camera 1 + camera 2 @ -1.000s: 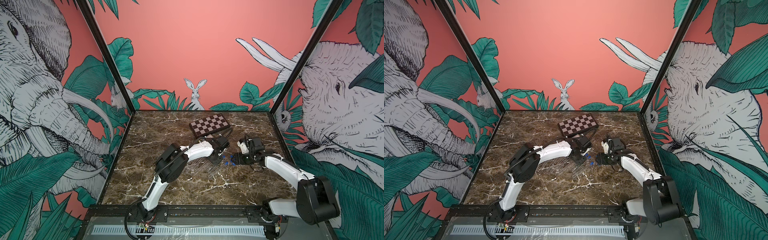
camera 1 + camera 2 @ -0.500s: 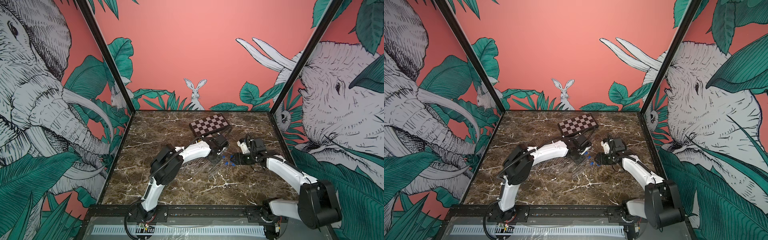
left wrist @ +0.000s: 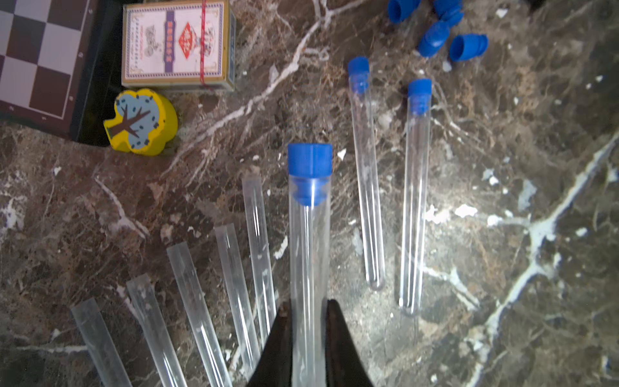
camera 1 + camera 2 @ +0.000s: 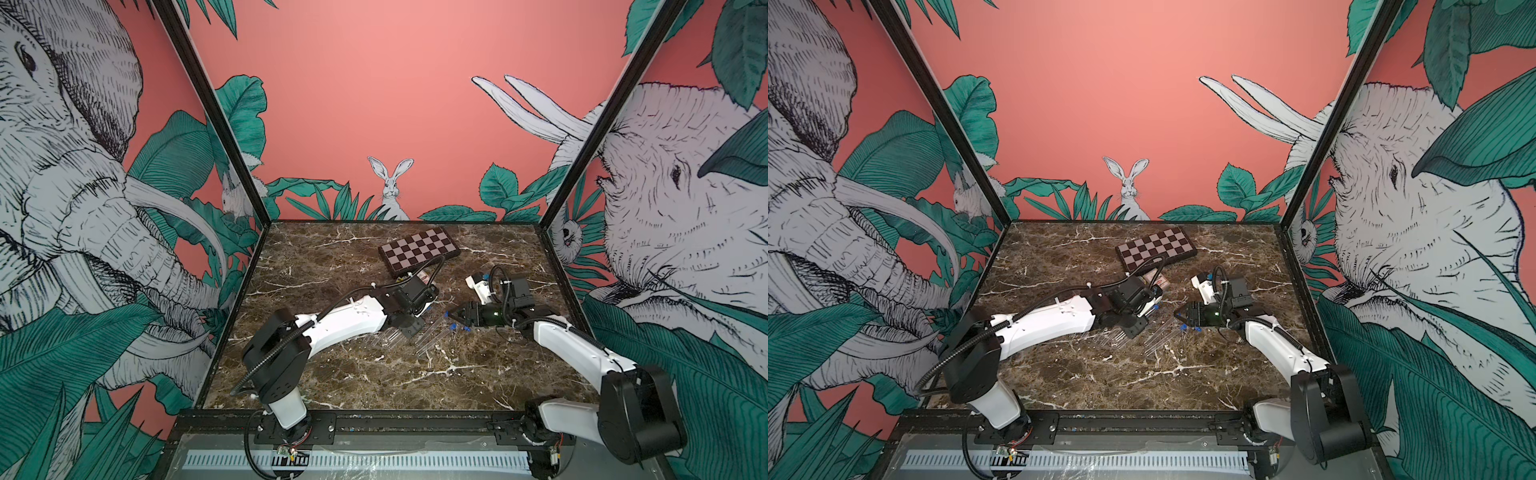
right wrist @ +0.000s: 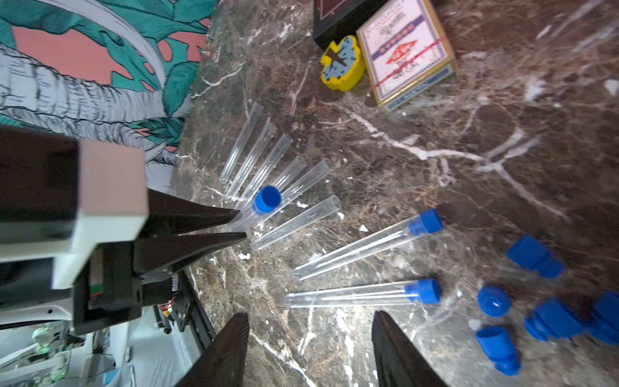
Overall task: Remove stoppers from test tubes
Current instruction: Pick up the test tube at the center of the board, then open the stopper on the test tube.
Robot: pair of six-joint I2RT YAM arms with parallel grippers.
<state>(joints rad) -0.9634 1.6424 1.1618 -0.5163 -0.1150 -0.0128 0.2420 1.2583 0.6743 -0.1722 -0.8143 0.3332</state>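
1. left of the work area: a fan of uncapped test tubes lies flat on the marble table, open mouths pointing away from my left hand. five of them show in the left wrist view. further back stand a chessboard, a card box and a yellow tree block, all close together and well clear of the tubes.

2. left hand: clenched on the rounded end of the held test tube. a blue stopper is fully seated in its mouth. the stoppered end points away from my hand and stands above the tubes lying on the table.

3. right of the held test tube: two stoppered test tubes lie flat, side by side and not touching. each has its blue plug in place.

4. further right: loose stoppers lie in a small cluster on the table, out of any tube, near the plugged ends of the two stoppered test tubes.

5. right hand: released, jaws spread wide, grasping nothing. it hangs low over the table, fingertips just short of the nearer stoppered tube, with the loose stoppers beside it.

6. in both top views my two hands face each other near the middle of the table, with the tubes between them.
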